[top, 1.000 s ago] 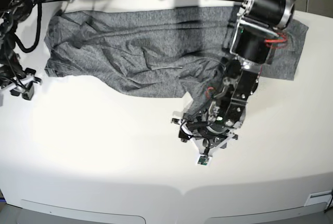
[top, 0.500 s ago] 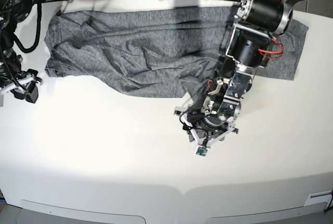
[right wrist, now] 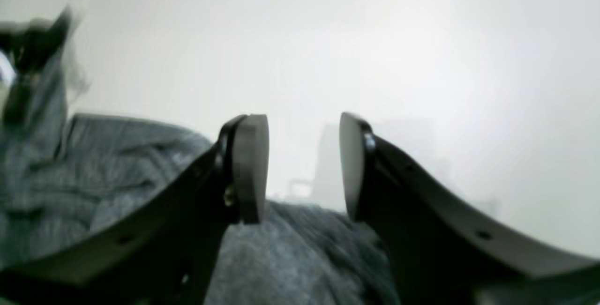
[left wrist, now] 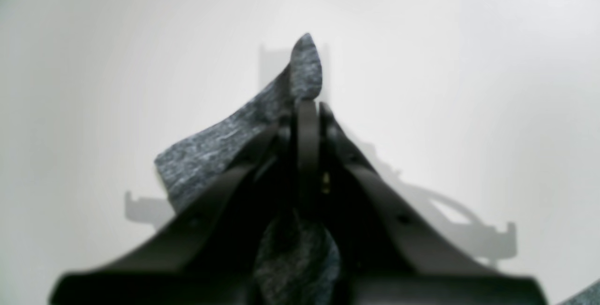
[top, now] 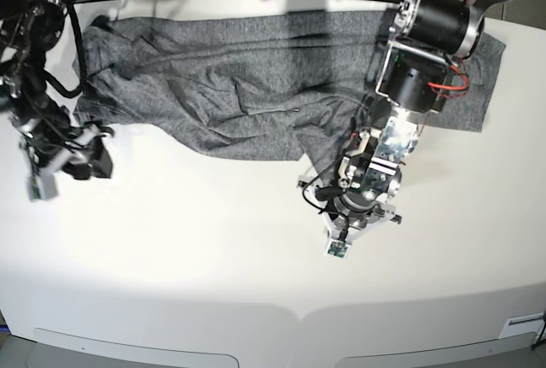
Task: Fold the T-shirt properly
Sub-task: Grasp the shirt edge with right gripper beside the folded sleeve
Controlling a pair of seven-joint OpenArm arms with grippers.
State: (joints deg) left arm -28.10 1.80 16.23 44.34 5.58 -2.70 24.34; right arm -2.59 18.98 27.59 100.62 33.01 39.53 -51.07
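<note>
The shirt is spread out crumpled across the far side of the white surface, one corner trailing toward the near side. The left gripper has its jaws clamped shut on that corner (a grey tip of fabric pokes out past the fingertips). The right gripper hovers over the shirt's other end, jaws apart with nothing between them.
</note>
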